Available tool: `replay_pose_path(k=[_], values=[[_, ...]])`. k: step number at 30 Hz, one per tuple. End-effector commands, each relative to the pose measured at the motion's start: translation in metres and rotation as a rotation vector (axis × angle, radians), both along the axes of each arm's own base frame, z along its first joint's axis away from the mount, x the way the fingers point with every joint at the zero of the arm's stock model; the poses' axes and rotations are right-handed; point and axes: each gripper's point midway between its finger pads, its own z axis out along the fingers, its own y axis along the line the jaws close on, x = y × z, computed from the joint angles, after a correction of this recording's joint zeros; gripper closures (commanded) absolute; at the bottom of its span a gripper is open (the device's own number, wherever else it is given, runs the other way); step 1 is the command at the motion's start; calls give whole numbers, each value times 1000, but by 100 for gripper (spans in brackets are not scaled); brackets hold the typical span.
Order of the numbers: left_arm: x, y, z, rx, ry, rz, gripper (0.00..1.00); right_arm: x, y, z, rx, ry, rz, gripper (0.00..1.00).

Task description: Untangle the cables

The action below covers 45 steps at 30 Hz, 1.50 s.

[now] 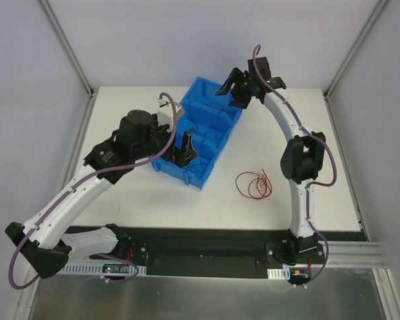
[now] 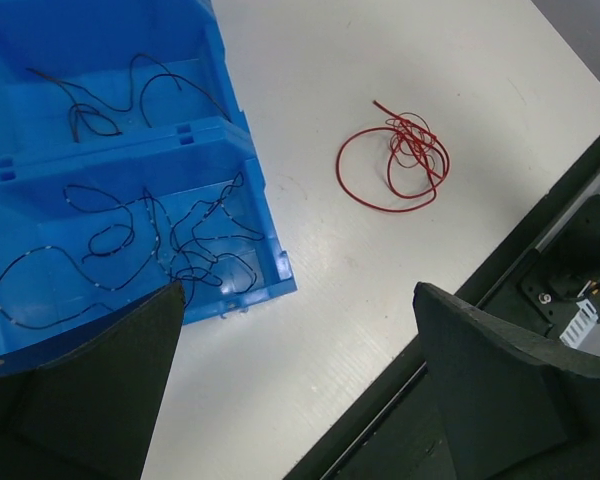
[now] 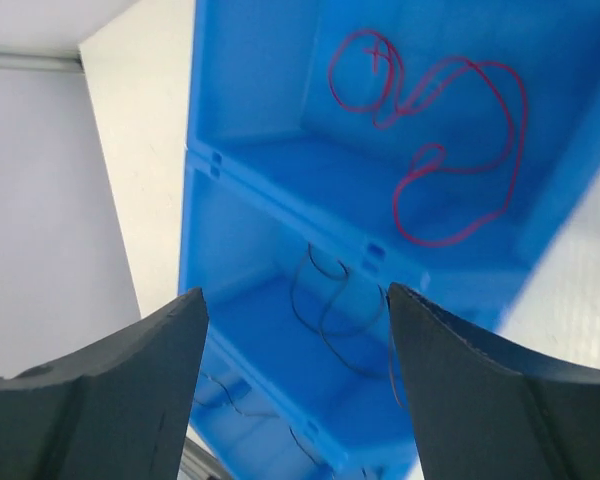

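Observation:
The cables lie in four places. A red tangle rests on the white table, right of the blue bin. In the bin's far compartment there is a loose red strand. Black strands lie in the middle compartment and bunch in the near one. My left gripper hangs open over the bin's near end, holding nothing. Over the bin's far end my right gripper stands open and empty, above the strands.
The blue bin has three compartments and sits at an angle in the middle of the table. A black rail runs along the table's near edge by the arm bases. Frame posts stand at the back corners.

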Motion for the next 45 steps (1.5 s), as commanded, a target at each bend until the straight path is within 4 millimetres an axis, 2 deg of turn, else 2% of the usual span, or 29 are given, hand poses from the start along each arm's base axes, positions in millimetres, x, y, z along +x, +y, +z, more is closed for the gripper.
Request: replay_pose_path(k=[1,5,8,10,14,16,18,20,24,28,33,41,45], values=[[0,-28,13,-36,16,-118,4,-68,-32,33,-98,80,121,25],[2,-49,6,-58,98,-175,7,-111,-53,37,-151,88,189,25],[7,-60,-1,-70,157,-185,8,-147,-75,34,-200,100,216,25],[8,-68,-6,-81,200,-200,9,-176,-91,23,-256,145,217,26],[15,-83,-19,-94,267,-205,11,-241,-132,-22,-383,301,169,31],[19,-89,-26,-103,303,-203,12,-268,-149,-36,-428,311,168,35],[22,-98,-34,-108,349,-212,13,-287,-165,-51,-475,336,163,44],[24,-104,-38,-116,384,-213,15,-300,-173,-63,-490,355,180,49],[25,-112,-40,-140,431,-212,16,-304,-169,-76,-478,336,234,64],[23,-112,-41,-153,458,-204,17,-290,-165,-87,-476,326,235,65],[13,-103,-43,-152,462,-194,17,-278,-158,-107,-480,375,266,67],[4,-87,-41,-149,430,-154,17,-281,-155,-127,-509,413,317,81],[2,-86,-39,-157,439,-149,17,-278,-156,-131,-520,406,313,82]])
